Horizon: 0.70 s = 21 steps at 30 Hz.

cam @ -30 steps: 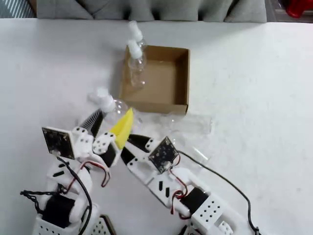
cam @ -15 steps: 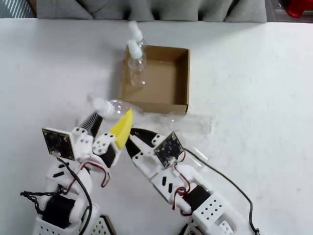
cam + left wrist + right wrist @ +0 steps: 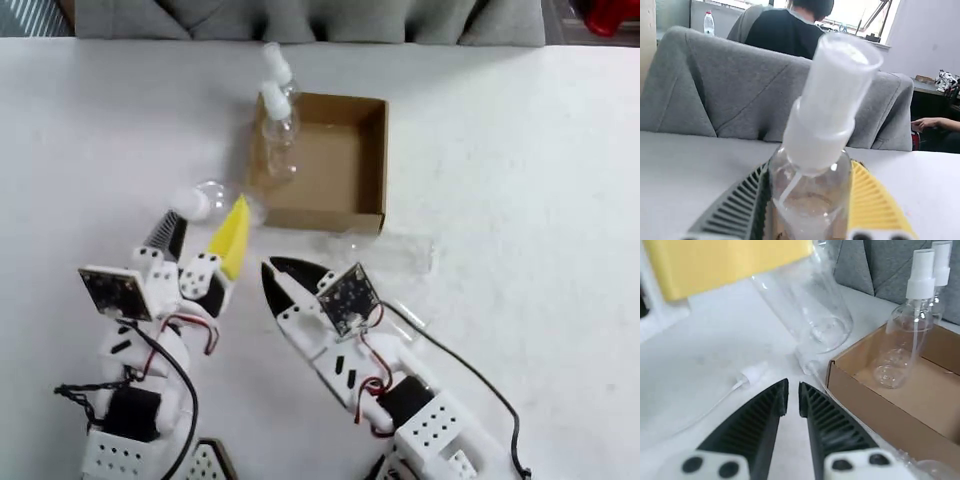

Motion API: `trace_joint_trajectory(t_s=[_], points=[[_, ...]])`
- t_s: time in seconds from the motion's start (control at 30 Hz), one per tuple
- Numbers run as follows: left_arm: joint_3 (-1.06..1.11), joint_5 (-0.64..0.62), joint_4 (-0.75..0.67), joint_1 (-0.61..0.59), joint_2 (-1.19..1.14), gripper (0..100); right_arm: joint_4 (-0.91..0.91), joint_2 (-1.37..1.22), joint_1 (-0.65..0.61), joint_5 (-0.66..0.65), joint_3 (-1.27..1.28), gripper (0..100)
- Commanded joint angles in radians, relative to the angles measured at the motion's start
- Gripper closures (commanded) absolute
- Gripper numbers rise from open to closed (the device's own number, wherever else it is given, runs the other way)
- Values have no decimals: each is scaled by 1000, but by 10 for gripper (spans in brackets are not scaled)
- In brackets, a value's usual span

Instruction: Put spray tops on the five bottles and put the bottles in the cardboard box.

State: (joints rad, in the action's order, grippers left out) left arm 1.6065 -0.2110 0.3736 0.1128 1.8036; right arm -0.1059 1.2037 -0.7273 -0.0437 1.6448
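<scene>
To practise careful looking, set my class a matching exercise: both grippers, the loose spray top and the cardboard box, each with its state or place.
1 left gripper
2 right gripper
3 loose spray top
4 cardboard box

A lying on the table
B shut on a capped bottle
C holding an upright bottle
D slightly open, empty

Pairs: 1-B, 2-D, 3-A, 4-C

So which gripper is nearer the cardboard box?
Left. The left gripper, shut on a bottle, is beside the near-left corner of the cardboard box; the right gripper is farther back, short of its front wall.
</scene>
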Motion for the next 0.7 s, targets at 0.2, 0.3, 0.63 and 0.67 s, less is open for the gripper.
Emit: trace_joint_trajectory(t_s=[0.2,0.3,0.63,0.67], points=[[-106,51,-68,-18,-53,980,5,5,266,9,-75,982],[-204,51,-92,-24,-209,980,-2,4,320,11,-78,982],[-440,51,-261,-24,-756,980,-4,2,438,11,-97,982],[-443,51,-292,-21,-791,980,-4,2,437,12,-97,982]])
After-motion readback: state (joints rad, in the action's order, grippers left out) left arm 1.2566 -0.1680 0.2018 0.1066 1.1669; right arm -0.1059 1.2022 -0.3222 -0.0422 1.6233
